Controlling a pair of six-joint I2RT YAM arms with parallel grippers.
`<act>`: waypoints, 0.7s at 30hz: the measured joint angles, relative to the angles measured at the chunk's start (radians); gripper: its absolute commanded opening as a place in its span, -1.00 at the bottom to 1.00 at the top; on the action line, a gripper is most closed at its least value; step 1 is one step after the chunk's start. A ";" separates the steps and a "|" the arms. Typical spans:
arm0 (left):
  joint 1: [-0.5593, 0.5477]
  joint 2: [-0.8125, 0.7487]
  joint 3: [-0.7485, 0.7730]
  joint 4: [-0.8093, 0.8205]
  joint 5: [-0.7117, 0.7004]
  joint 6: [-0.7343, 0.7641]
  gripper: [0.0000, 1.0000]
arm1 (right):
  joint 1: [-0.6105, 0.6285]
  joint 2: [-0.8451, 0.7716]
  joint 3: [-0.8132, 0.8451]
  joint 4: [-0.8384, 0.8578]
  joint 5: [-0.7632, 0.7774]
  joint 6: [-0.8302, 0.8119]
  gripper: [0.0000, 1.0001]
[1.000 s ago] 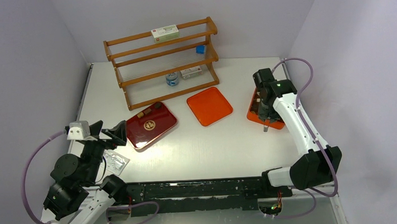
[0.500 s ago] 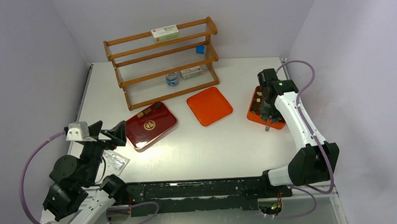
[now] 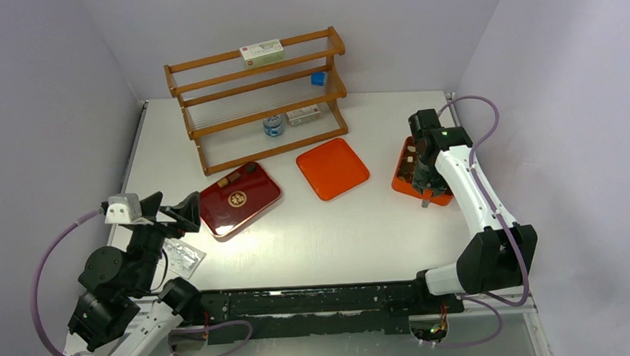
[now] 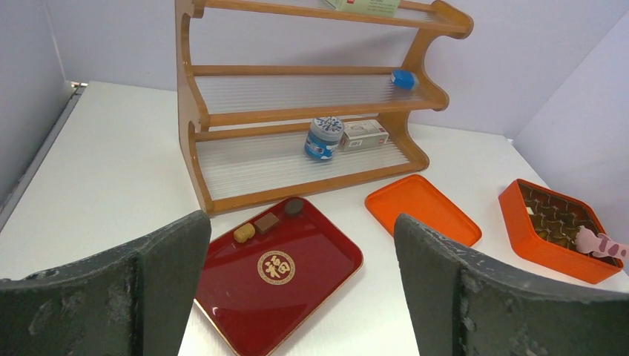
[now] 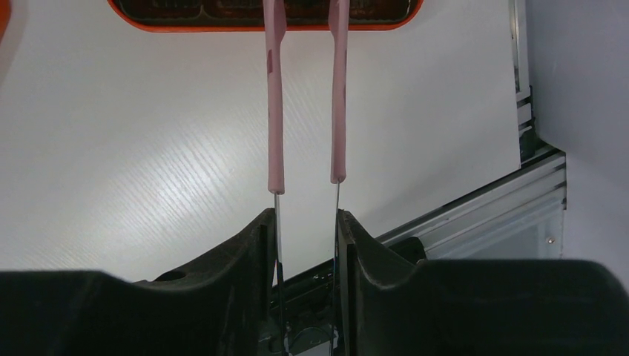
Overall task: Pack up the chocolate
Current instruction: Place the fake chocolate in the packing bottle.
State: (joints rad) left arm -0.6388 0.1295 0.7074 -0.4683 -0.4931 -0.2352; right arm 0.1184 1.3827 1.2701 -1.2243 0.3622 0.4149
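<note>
By the right gripper (image 5: 308, 222) pink tongs (image 5: 273, 111) are clasped, their tips held over the orange box (image 4: 545, 248), well right of the red tray (image 4: 311, 289). Three chocolates (image 4: 267, 222) are laid along the tray's far edge; more are seen in the box. The left gripper (image 3: 177, 210) is held spread wide just left of the tray.

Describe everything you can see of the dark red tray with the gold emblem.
The dark red tray is glossy, rectangular with rounded corners and a thin gold rim, a round gold emblem at its centre. It lies flat on the white table, in front of the wooden shelf. Three chocolates sit along its far edge.
</note>
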 measured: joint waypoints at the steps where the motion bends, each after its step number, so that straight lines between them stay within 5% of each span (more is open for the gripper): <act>1: 0.000 0.000 0.000 0.000 -0.001 0.000 0.97 | 0.000 0.000 0.000 0.001 0.003 0.000 -0.25; 21: 0.000 0.011 0.000 0.000 -0.003 0.000 0.96 | 0.013 -0.032 0.146 0.005 -0.076 -0.036 -0.32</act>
State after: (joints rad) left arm -0.6388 0.1406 0.7074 -0.4686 -0.4957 -0.2348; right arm 0.1318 1.3510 1.4166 -1.2190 0.2867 0.3790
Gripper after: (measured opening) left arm 0.983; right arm 0.356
